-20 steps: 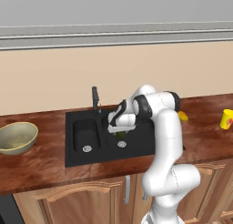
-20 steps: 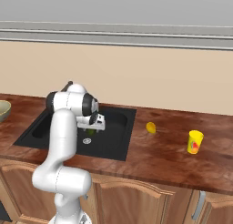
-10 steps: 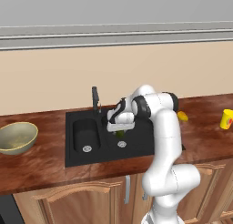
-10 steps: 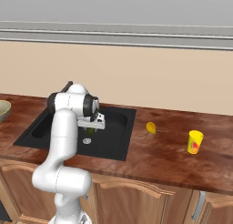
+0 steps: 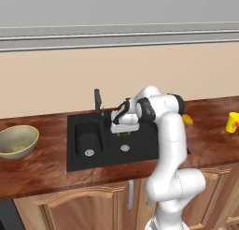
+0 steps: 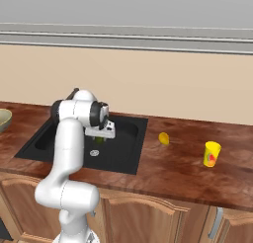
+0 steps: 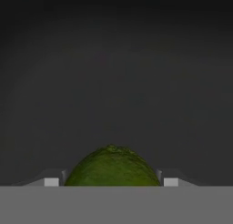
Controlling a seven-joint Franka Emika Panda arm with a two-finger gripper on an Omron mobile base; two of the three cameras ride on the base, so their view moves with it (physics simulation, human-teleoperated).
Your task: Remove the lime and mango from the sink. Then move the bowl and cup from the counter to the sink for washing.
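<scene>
Lime [image 7: 112, 167] sits squarely between the two fingers of the gripper [image 5: 124, 133], low over the sink [image 5: 140, 152], above the floor of the larger basin and just beside its round drain. From the hand view the fruit lies dead ahead of the hand, centred, with a fingertip pressed close on either flank; the jaws look clamped on the lime, set only as far apart as the fruit is wide. Being nearly round, it has no long axis to speak of, so the grip angle matters little. My reading is that the coming move is a straight lift out of the sink and across to the counter [image 6: 178, 173].

The mango [image 6: 163, 138] already rests on the counter, just beside the sink's far rim, and the cup [image 6: 212, 153] stands farther along from the sink on that side. The bowl [image 5: 17, 141] lies on the counter well apart from the sink's small basin.

The lime's underside is cut off in the hand view, so whether it touches the sink floor is unclear.
</scene>
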